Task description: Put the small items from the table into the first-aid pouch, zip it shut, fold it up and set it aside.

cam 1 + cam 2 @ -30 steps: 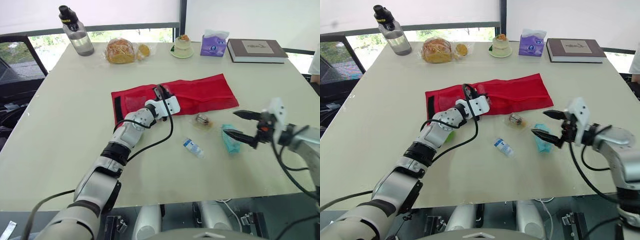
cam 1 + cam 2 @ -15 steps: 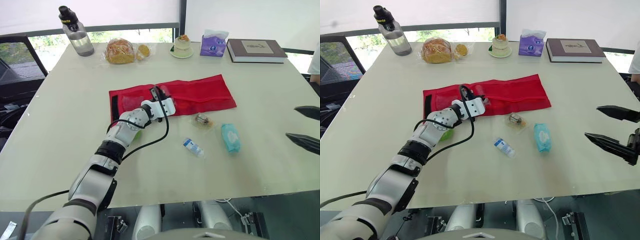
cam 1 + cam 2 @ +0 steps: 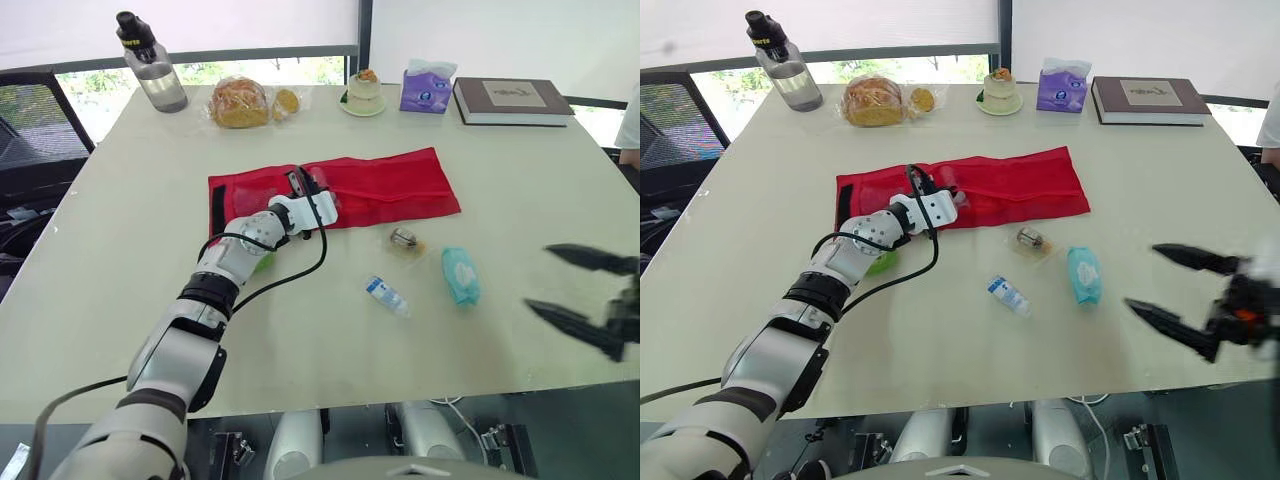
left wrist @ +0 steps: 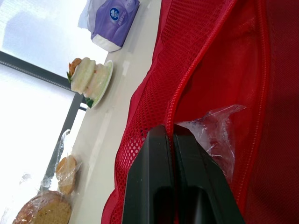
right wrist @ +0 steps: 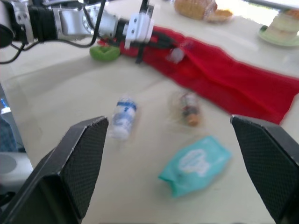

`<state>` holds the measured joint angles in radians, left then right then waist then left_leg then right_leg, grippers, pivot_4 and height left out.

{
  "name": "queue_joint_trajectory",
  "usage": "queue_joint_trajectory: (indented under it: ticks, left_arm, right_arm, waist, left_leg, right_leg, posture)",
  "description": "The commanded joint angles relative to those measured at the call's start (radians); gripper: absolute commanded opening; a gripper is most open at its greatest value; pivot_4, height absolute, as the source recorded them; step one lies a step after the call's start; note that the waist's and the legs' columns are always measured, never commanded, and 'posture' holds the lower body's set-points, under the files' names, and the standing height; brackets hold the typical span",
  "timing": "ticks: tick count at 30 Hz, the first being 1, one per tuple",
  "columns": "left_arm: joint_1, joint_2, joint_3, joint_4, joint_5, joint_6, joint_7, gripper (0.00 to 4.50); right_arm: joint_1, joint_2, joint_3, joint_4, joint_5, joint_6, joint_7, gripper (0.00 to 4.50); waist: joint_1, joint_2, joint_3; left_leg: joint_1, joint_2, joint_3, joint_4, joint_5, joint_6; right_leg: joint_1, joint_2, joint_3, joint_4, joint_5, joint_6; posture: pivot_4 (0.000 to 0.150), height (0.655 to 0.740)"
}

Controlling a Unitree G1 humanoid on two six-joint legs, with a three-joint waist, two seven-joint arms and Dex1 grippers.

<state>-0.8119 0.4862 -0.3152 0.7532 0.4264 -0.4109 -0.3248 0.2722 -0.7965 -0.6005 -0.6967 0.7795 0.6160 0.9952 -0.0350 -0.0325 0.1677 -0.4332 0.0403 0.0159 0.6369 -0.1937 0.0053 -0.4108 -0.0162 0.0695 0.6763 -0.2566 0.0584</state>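
The red mesh first-aid pouch (image 3: 385,187) lies unfolded across the middle of the table. My left gripper (image 3: 299,184) is shut on the pouch's mesh edge by the zip (image 4: 196,70), near its middle. A clear-wrapped item (image 4: 212,128) shows inside the pouch beside the fingers. In front of the pouch lie a small wrapped item (image 3: 405,240), a small bottle (image 3: 386,295) and a teal wipes pack (image 3: 461,276). A green item (image 3: 878,263) sits under my left forearm. My right gripper (image 3: 540,278) hovers open, right of the wipes pack and apart from it.
Along the far edge stand a water bottle (image 3: 150,65), bagged bread (image 3: 240,101), a cake on a plate (image 3: 364,95), a purple tissue pack (image 3: 428,88) and a book (image 3: 512,100). A person's sleeve (image 3: 632,125) shows at the right edge.
My left gripper has dragged the pouch leftward. My right gripper pulled back from the wipes pack toward the right edge, then came in slightly, staying open.
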Motion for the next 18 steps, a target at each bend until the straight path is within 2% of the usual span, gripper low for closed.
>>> queue_joint_trajectory:
  ticks: [1, 5, 9, 15, 18]
  left_arm:
    - [0.021, 0.020, 0.045, -0.074, -0.041, -0.002, -0.014, 0.00]
    - [0.067, 0.038, 0.054, -0.124, -0.049, 0.011, -0.042, 0.00]
    - [0.086, 0.049, 0.067, -0.180, -0.057, 0.038, -0.069, 0.00]
    - [0.092, 0.061, 0.080, -0.233, -0.062, 0.061, -0.093, 0.00]
    - [0.101, 0.054, 0.075, -0.252, -0.055, 0.067, -0.099, 0.00]
  right_arm:
    - [-0.051, 0.049, 0.202, -0.077, -0.100, -0.030, -0.134, 4.47]
    - [-0.105, 0.131, 0.451, -0.094, -0.214, -0.045, -0.237, 4.47]
    - [-0.207, 0.138, 0.727, 0.010, -0.490, -0.116, -0.319, 4.47]
    - [-0.324, 0.216, 0.883, 0.130, -0.599, -0.084, -0.381, 4.47]
    - [-0.358, 0.248, 0.912, 0.174, -0.645, -0.057, -0.418, 3.72]
  waist:
    - [-0.001, 0.000, 0.000]
    - [-0.001, 0.000, 0.000]
    - [0.000, -0.001, 0.000]
    - [0.004, -0.001, 0.000]
    - [0.004, -0.001, 0.000]
  left_leg:
    - [0.000, 0.000, 0.000, 0.000, 0.000, 0.000]
    - [0.000, 0.000, 0.000, 0.000, 0.000, 0.000]
    - [0.000, 0.000, 0.001, 0.001, 0.000, 0.000]
    - [0.000, 0.000, 0.001, 0.001, 0.000, 0.000]
    - [0.000, 0.000, 0.000, 0.001, 0.000, 0.000]
  right_leg:
    - [0.000, 0.000, 0.000, 0.000, 0.000, 0.000]
    - [0.000, 0.000, 0.000, 0.000, 0.001, -0.002]
    - [0.000, 0.000, 0.000, 0.000, 0.002, -0.003]
    - [0.000, 0.000, 0.000, 0.000, 0.002, -0.003]
    - [0.000, 0.000, 0.000, 0.001, 0.002, -0.003]
  posture:
    - [0.150, 0.7400]
    - [0.150, 0.7400]
    - [0.150, 0.7400]
    - [0.150, 0.7400]
    - [0.150, 0.7400]
